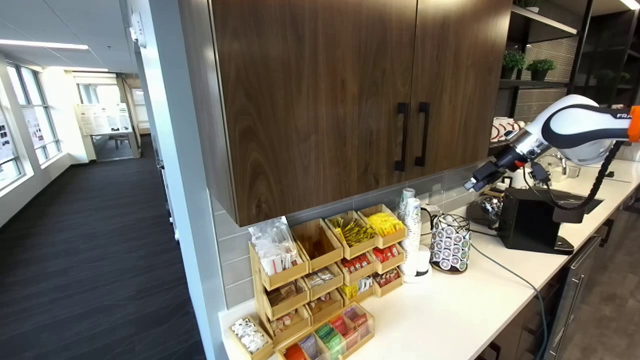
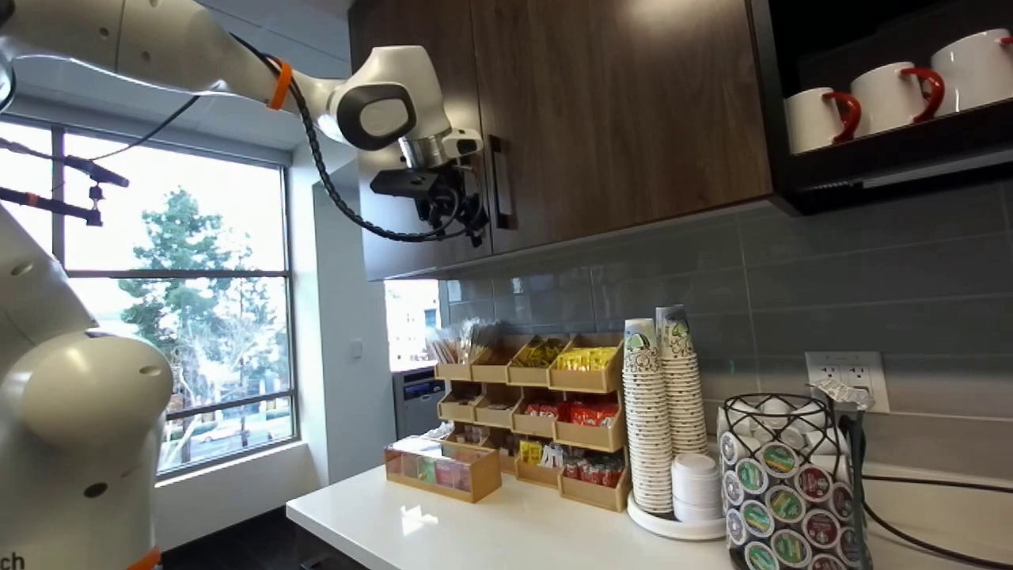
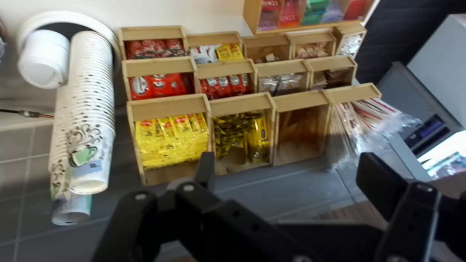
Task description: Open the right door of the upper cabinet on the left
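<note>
The upper cabinet (image 1: pixel 200 90) is dark-brown wood grain, with both doors closed. Its right door (image 1: pixel 460 75) also shows in an exterior view (image 2: pixel 625 119). The slim black bar handle (image 1: pixel 423 134) runs along that door's left edge; the handle also shows in an exterior view (image 2: pixel 498 182). My gripper (image 1: pixel 471 184) is in front of the cabinet, apart from the handle. In an exterior view the gripper (image 2: pixel 478 228) appears just left of the handle's lower end and covers the other handle. In the wrist view the gripper (image 3: pixel 288 169) is open and empty, pointing downward; the handle is out of that view.
Below the cabinet, a tiered wooden packet organizer (image 2: pixel 532 380), stacked paper cups (image 2: pixel 650 427) and a pod holder (image 2: pixel 783 491) stand on the white counter (image 1: pixel 430 305). A black machine (image 1: pixel 530 220) stands farther along. An open shelf (image 2: pixel 910 158) with white mugs adjoins the right door.
</note>
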